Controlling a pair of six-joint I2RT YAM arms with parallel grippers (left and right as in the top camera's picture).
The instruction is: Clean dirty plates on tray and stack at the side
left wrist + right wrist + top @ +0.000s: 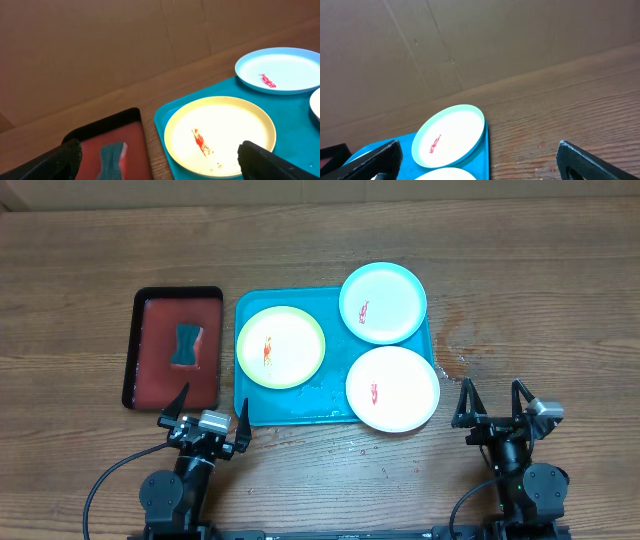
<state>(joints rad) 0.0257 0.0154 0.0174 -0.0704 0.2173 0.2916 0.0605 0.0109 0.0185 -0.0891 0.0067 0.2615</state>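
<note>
The turquoise tray (290, 408) holds three plates, each with a small red smear: a yellow-green plate (281, 346) at its left, a pale cyan plate (383, 302) at its back right, a white plate (393, 388) at its front right, overhanging the rim. My left gripper (208, 418) is open and empty at the table's front, near the tray's front left corner. My right gripper (494, 408) is open and empty, right of the white plate. The left wrist view shows the yellow-green plate (220, 132) and cyan plate (280, 70); the right wrist view shows the cyan plate (449, 136).
A smaller black tray with a red inside (177, 345) lies left of the turquoise tray and holds a dark teal sponge (186, 344). Wet spots mark the wood right of the tray (455, 350). Brown cardboard stands behind the table (100, 45).
</note>
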